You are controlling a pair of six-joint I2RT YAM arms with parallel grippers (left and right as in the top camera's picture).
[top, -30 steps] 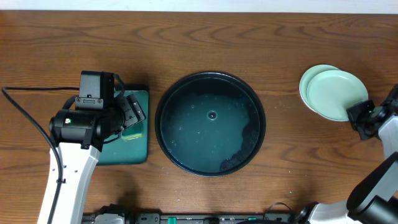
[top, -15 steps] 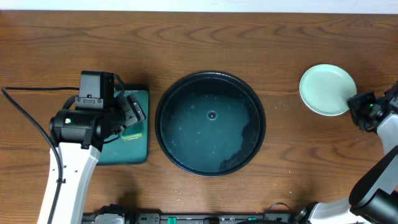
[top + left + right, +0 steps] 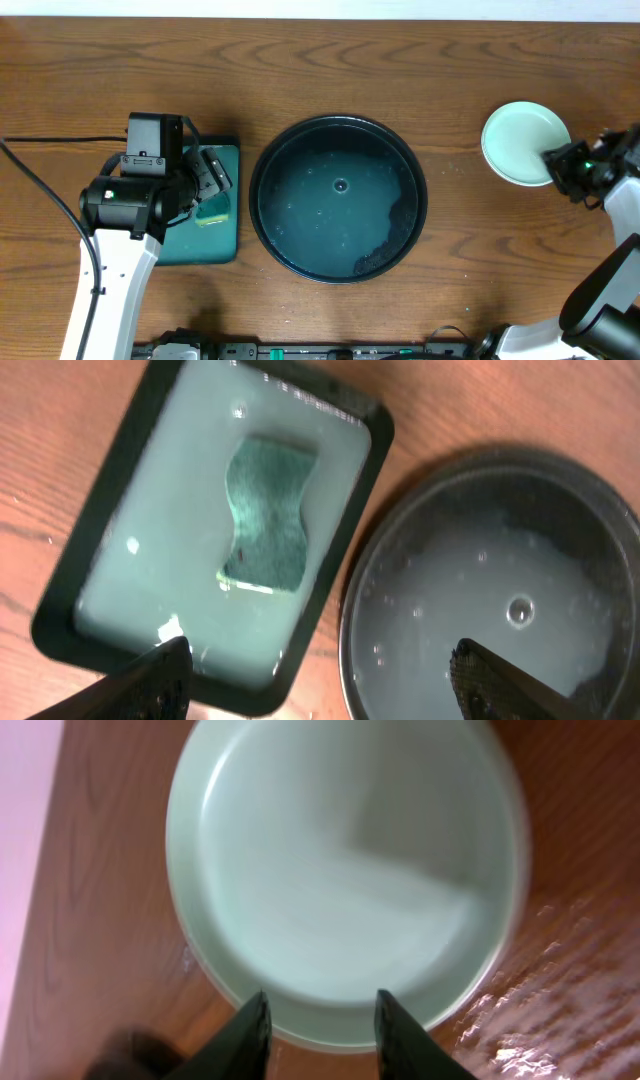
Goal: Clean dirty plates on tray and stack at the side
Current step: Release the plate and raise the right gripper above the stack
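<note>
The plates (image 3: 522,142) sit in one stack on the table at the far right, with a mint green one on top; the ones beneath are hidden. The right wrist view shows the top plate (image 3: 340,860) clean. My right gripper (image 3: 556,164) is open at the stack's right edge, its fingertips (image 3: 252,1025) apart over the near rim, holding nothing. The large round black tray (image 3: 268,150) in the middle holds only cloudy teal water and no plates. My left gripper (image 3: 210,185) is wide open and empty above the dark-green rectangular tray (image 3: 200,250).
A green sponge (image 3: 265,510) lies in the soapy water of the rectangular tray (image 3: 70,630), left of the round tray (image 3: 350,610). A black cable (image 3: 50,142) runs along the left side. The right arm crosses the table's right edge.
The top plate, offset to the lower right a second ago, now lies squarely on the stack. My right gripper has shifted up and left against its edge. The left arm has hardly moved.
</note>
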